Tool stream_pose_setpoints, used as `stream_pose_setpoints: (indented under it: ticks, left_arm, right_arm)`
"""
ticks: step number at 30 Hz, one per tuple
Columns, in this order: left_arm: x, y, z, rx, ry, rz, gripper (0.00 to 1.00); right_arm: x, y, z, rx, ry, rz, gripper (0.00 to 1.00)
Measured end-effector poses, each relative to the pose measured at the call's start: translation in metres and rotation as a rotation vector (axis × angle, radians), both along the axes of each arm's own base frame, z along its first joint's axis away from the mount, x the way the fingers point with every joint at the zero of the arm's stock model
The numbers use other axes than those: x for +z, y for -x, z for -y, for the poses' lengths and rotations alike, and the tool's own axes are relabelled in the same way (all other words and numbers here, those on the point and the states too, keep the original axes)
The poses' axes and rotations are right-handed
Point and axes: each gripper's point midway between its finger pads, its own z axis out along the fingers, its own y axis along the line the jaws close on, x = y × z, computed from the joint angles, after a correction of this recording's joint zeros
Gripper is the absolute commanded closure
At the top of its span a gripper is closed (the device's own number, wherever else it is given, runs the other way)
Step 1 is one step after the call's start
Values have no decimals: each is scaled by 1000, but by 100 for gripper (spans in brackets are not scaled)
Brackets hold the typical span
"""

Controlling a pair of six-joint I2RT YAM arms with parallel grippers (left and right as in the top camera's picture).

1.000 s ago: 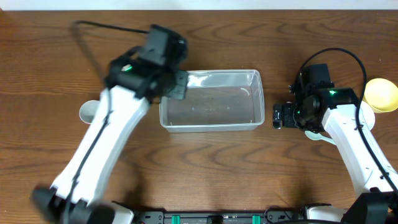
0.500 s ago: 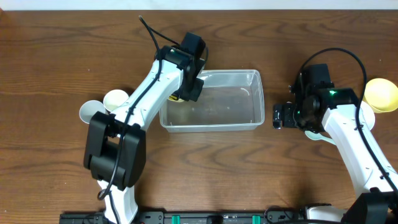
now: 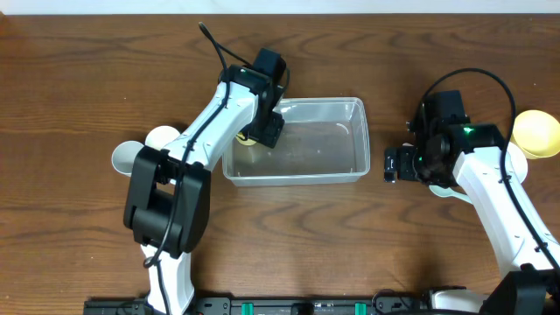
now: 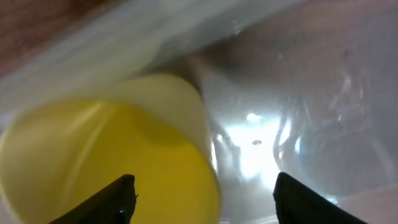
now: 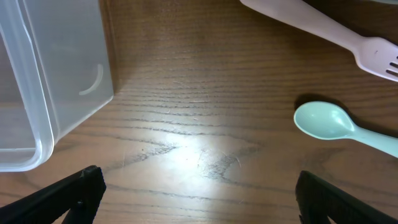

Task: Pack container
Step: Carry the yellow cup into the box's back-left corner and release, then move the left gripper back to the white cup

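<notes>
The clear container [image 3: 302, 178] lies at the table's middle. My left gripper [image 3: 268, 131] reaches down into its left end. A yellow cup [image 3: 249, 139] stands there upright against the container's wall [image 4: 311, 93]. In the left wrist view the yellow cup [image 4: 106, 155] fills the left half, and my left gripper [image 4: 202, 196] stands open, with a gap between the cup's edge and the right finger [image 4: 298, 199]. My right gripper [image 3: 391, 164] is open over bare wood just right of the container [image 5: 37, 81], with nothing between its fingers [image 5: 84, 190].
Two white cups [image 3: 127, 156] [image 3: 163, 137] stand left of the container. A yellow bowl [image 3: 535, 131] sits at the far right. A teal spoon [image 5: 329, 122] and a pink fork [image 5: 336, 37] lie on the wood ahead of my right gripper.
My left arm came down into the container's left end and its jaws opened. The yellow cup now stands inside the container. The right arm has not moved.
</notes>
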Motion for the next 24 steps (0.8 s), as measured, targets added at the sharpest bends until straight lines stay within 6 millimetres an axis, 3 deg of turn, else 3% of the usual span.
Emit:
stream_pose_setpoints:
  ticks: [2, 4, 8, 11, 14, 16, 18, 24]
  left_arm:
    - [12, 5, -1, -3, -2, -5, 25]
    - [38, 4, 0, -7, 9, 38, 24]
    - [125, -1, -11, 21, 47, 254, 19]
    - [184, 9, -43, 113, 76, 381, 18]
    - [210, 15, -86, 249, 71, 437, 15]
    - [210, 15, -113, 337, 60, 431, 14]
    - [195, 11, -134, 412, 52, 391, 14]
    - [109, 14, -158, 508, 20, 144, 14]
  right_arm:
    - [0, 0, 0, 0, 0, 0, 1]
    - [0, 0, 0, 0, 0, 0, 1]
    - [0, 0, 0, 0, 1, -1, 1]
    - [0, 0, 0, 0, 0, 0, 1]
    - [0, 0, 0, 0, 0, 1, 1]
    - [0, 0, 0, 1, 0, 2, 1]
    - [0, -1, 0, 1, 0, 3, 1]
    - [0, 0, 0, 0, 0, 2, 1]
